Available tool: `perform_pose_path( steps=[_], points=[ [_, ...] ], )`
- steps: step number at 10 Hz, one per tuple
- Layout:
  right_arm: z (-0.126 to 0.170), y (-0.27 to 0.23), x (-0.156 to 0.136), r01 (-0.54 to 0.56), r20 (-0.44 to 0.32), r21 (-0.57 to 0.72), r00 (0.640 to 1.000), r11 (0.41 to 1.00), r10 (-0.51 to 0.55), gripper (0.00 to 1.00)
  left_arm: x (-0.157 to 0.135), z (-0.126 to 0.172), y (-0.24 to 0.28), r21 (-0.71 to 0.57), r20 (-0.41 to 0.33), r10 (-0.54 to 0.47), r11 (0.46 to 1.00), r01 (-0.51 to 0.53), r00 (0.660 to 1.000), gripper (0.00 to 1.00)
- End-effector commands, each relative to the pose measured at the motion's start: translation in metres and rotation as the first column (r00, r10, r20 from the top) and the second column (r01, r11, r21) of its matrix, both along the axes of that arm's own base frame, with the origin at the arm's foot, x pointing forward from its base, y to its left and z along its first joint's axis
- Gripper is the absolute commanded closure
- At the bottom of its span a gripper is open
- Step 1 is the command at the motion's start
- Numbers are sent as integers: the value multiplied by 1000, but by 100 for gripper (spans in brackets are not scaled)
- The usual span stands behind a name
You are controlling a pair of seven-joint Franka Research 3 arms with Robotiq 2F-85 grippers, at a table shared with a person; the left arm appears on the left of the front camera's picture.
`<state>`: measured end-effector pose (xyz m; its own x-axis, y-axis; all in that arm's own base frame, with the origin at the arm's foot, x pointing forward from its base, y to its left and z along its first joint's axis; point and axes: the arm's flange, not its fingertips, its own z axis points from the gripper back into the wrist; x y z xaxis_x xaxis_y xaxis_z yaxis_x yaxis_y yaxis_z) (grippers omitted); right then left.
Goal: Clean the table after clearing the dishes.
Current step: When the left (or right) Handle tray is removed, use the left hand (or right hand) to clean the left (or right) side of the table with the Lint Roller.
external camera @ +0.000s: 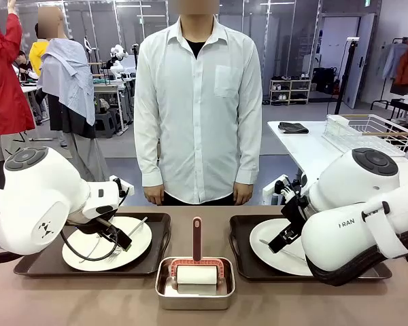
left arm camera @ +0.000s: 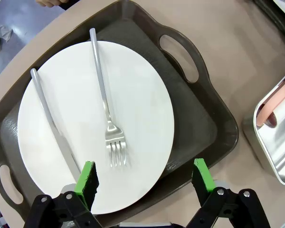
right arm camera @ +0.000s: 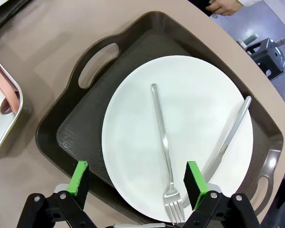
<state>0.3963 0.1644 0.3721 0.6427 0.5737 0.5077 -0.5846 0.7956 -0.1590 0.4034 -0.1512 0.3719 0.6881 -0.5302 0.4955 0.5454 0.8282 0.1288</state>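
- The left gripper [left arm camera: 145,179] is seen with its green pads spread as wide as they go. Nothing is pinched and nothing is touched.
- Directly under those pads, the near edge of the left plate [left arm camera: 142,95] and the rim of the left tray [left arm camera: 204,123] are framed.
- Just ahead of the pads, a fork [left arm camera: 104,95] and a knife [left arm camera: 50,123] are laid loose on that plate.
- The right gripper [right arm camera: 137,179] is matched to it, with its jaws fully parted and empty. It is hung over the near rim of the right plate [right arm camera: 133,137] on the right tray [right arm camera: 71,137].
- A second fork [right arm camera: 162,137] is lined up between its pads, and a second knife [right arm camera: 230,133] lies beyond the one pad.
- The clearing step is judged not yet done, since both dishes are on the table [left arm camera: 237,52].
- Each tray is best taken by its rim or handle slot, not by the plate, and kept level so the cutlery is not slid off.
- The pads should be lowered squarely over the rim before being closed.
- Off to the side of each tool, a steel pan [external camera: 194,299] with a roller [external camera: 196,275] is parked, likely for the wiping afterwards.
- Farthest out, a person [external camera: 197,102] is stood at the table's far edge with hands down.
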Motion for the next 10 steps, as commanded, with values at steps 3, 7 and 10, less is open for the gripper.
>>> perform_pose_path(
  steps=[3, 7, 10],
  points=[
    [0, 1, 0, 0, 0, 1, 1000, 1000, 0, 0, 0, 0, 0, 0, 0, 0, 1000, 0, 1000, 0],
    [0, 1, 0, 0, 0, 1, 1000, 1000, 0, 0, 0, 0, 0, 0, 0, 0, 1000, 0, 1000, 0],
    [0, 1, 0, 0, 0, 1, 1000, 1000, 0, 0, 0, 0, 0, 0, 0, 0, 1000, 0, 1000, 0]
  ],
)
